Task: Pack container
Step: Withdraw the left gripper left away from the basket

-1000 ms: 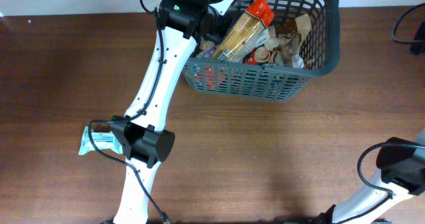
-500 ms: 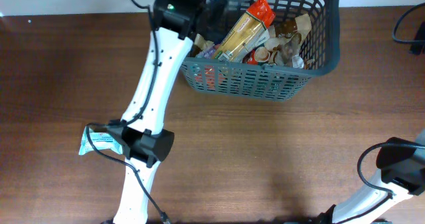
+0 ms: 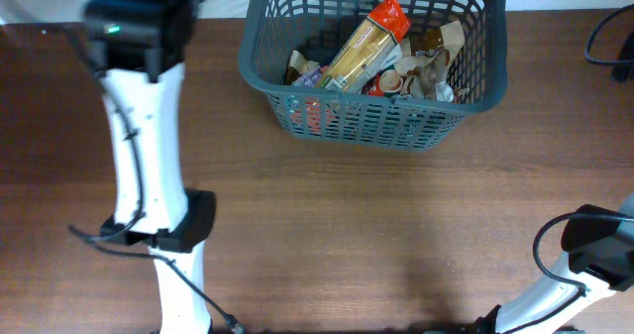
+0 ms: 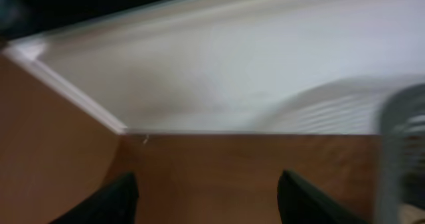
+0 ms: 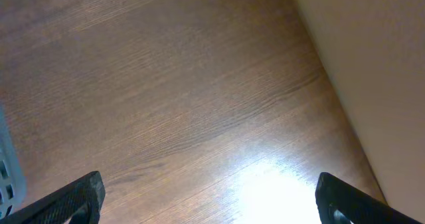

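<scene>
With packets [image 3: 362,49] piled in the basket [image 3: 396,126], left gripper [image 4: 207,201] and right gripper [image 5: 209,197] gape empty, seemingly free to fetch more.

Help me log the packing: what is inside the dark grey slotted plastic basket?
In the basket, a long yellow packet with a red end lies atop smaller brown packets; anything beneath them is covered.

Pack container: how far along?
Done: several packets, including a red-topped yellow bag, sit in the container. In hand: nothing; left gripper and right gripper both open, empty. Left: no loose packet shows on the table, though the left arm could hide one.
</scene>
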Robot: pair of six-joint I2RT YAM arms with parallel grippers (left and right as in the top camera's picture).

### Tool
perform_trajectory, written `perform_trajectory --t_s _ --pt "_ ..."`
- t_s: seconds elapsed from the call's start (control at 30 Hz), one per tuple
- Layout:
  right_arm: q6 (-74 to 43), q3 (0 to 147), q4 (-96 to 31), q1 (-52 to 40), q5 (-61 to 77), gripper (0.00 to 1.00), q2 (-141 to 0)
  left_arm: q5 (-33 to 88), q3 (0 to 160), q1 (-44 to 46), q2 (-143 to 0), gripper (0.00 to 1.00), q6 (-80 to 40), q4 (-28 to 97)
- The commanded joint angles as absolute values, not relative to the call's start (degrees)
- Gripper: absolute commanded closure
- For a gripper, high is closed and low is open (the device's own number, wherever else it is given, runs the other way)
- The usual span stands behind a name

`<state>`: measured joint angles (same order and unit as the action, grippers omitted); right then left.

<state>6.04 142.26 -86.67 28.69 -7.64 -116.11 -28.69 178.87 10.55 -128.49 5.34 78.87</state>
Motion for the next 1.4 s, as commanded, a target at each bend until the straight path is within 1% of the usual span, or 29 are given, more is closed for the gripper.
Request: perform_trajectory --t_s 0.0,0.07,0.13,0.17,0.23,0.3,0.47,0.7,0.87,0.93,1.03,1.13,1.2,1.37 --pt "5.67 142.39 -86.54 28.91 -8.16 0.01 -115.66 -31.53 179.72 5.87 -126.37 0.38 -6.39 85.08" --pt "5.67 142.39 -86.54 28.91 -8.16 0.01 -115.66 -31.42 179.41 3.09 -126.39 0.39 -15.31 91.29" --pt "5.67 142.39 -86.54 28.91 -8.16 0.01 -115.66 -30.72 178.93 0.34 -126.41 0.44 -23.79 96.64" --pt "5.67 142.39 -86.52 28.91 -8.16 0.01 -115.66 -27.24 178.32 -0.84 -126.39 0.49 -22.92 96.68" --pt "5.67 142.39 -86.52 28.91 -8.16 0.01 -115.66 -21.54 178.04 -2.87 -126.32 0.50 -24.97 96.66" --pt "5.67 142.39 -86.52 28.91 -8.16 0.01 -115.66 -19.18 178.04 -4.10 -126.32 0.50 -25.52 96.66" --pt "5.67 142.39 -86.54 28.91 -8.16 0.01 -115.66 -19.22 177.58 -5.96 -126.34 0.49 -25.85 96.66" --pt "5.67 142.39 -86.54 28.91 -8.16 0.01 -115.66 -16.27 170.34 -7.07 -125.38 0.49 -18.85 96.68" --pt "5.67 142.39 -86.54 28.91 -8.16 0.01 -115.66 -14.94 157.38 -7.18 -120.07 0.49 -18.06 96.68" --pt "5.67 142.39 -86.54 28.91 -8.16 0.01 -115.66 -14.98 151.44 -7.25 -116.46 0.48 -17.02 96.68" --pt "5.67 142.39 -86.52 28.91 -8.16 0.01 -115.66 -15.62 142.45 -7.49 -110.15 0.44 -17.04 96.68" --pt "5.67 142.39 -86.52 28.91 -8.16 0.01 -115.66 -15.59 133.05 -7.57 -103.83 0.44 -17.65 96.68" --pt "5.67 142.39 -86.54 28.91 -8.16 0.01 -115.66 -15.66 126.39 -7.68 -100.18 0.43 -20.01 96.68" --pt "5.67 142.39 -86.54 28.91 -8.16 0.01 -115.66 -16.91 108.49 -9.61 -94.13 0.43 -34.02 96.14"
